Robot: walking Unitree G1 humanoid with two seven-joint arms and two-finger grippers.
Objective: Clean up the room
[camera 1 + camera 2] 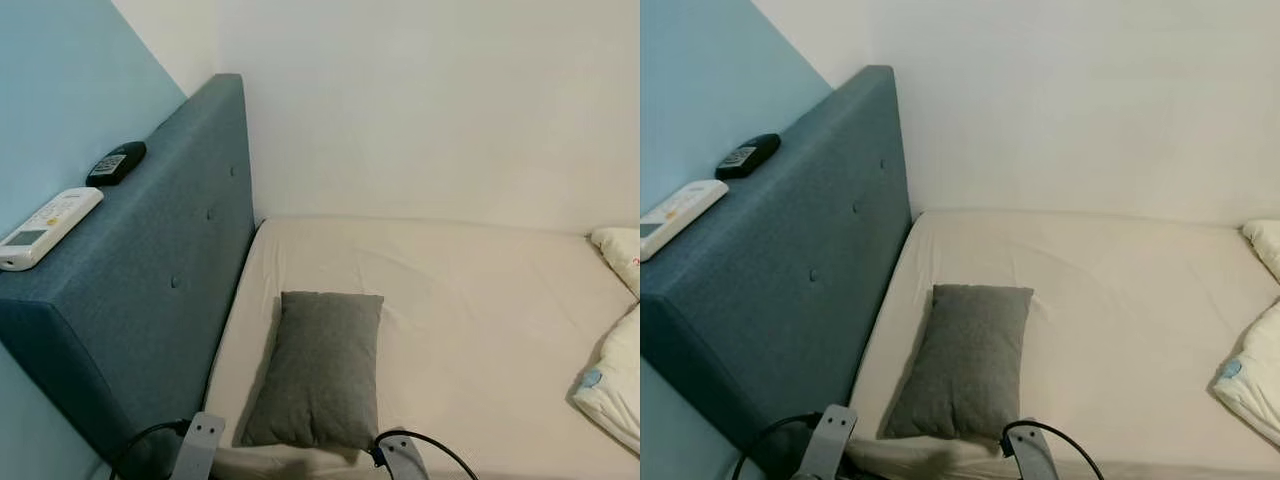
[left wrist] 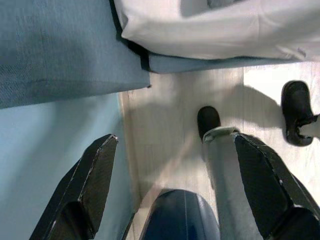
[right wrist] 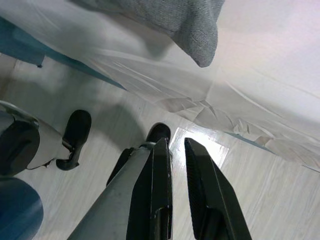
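head views: grey pillow [image 1: 318, 368] lies on the bed [image 1: 480, 330] near the blue headboard [image 1: 150, 260]; white remote [image 1: 45, 228] and black remote [image 1: 116, 163] sit on top of the headboard, white bedding [image 1: 615, 385] at the bed's right edge. left wrist view: left gripper [image 2: 180, 185] spread wide over the floor [image 2: 165, 130], robot's feet below. right wrist view: right gripper [image 3: 178, 187] nearly pressed together, holding nothing, under what looks like the pillow's corner.
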